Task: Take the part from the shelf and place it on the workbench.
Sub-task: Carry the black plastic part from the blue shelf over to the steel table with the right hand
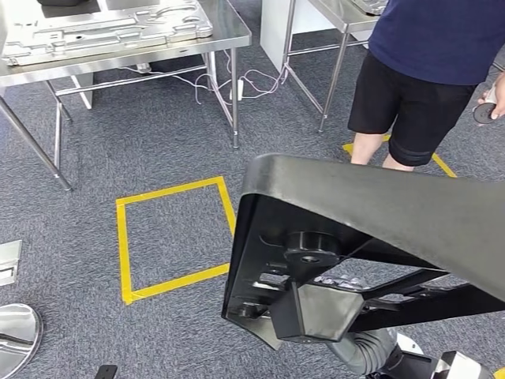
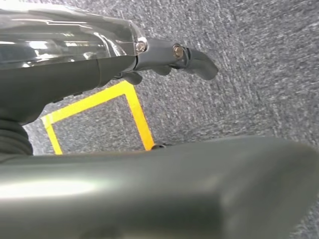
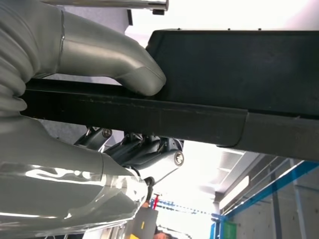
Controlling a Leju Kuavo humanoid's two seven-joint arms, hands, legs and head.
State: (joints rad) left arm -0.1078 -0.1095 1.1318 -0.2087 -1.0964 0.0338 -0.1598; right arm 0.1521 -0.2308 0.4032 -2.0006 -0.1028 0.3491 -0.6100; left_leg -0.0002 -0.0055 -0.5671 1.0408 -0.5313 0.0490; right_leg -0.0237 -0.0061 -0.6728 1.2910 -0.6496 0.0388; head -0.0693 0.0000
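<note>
**Black part carried over the carpet, with the workbench ahead**

The right hand [image 3: 112, 144] is gripping the part [image 1: 381, 213], a large black moulded piece. In the right wrist view its grey thumb [image 3: 124, 69] is pressing on one face of a black edge while the fingers [image 3: 150, 159] are curling against the opposite face. In the head view the part is spanning the lower right of the scene, held above the grey carpet [image 1: 149, 142], with the ribbed cover of the right wrist [image 1: 363, 347] showing just beneath it.

The left hand [image 2: 165, 57] is hanging over the carpet; its dark fingers are lying extended and nearly straight, holding nothing.

A square of yellow tape [image 1: 173, 241] is lying on the carpet just left of the part. Beyond it a steel workbench [image 1: 229, 31] is bearing a silver pressed panel [image 1: 101, 31]. A white cable [image 1: 250, 83] is trailing on the floor between this bench and a second table [image 1: 339, 16]. A person [image 1: 428, 71] in dark shorts is standing beside that table, holding a small dark round thing [image 1: 485, 113].
</note>
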